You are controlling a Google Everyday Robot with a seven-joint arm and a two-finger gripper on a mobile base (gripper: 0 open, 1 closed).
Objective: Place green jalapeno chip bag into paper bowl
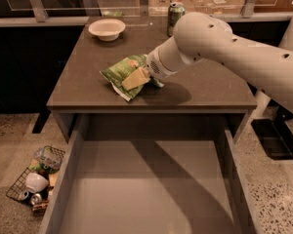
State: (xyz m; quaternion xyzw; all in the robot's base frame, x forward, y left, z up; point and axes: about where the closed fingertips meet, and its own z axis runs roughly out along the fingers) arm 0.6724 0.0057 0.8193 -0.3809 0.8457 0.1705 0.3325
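The green jalapeno chip bag (118, 71) is at the middle of the brown table, near its front edge. My gripper (135, 78) reaches in from the right and is shut on the bag's right part, with a tan finger (132, 81) lying across the bag. The bag looks held just above the tabletop and tilted. The off-white paper bowl (106, 29) stands empty at the table's far left, well beyond the bag. My white arm (224, 48) covers the right part of the table.
A green drink can (175, 13) stands at the back of the table (83, 82), right of the bowl. An open empty drawer (146, 184) juts out below the front edge. A wire basket (36, 179) with a white cup sits on the floor at left.
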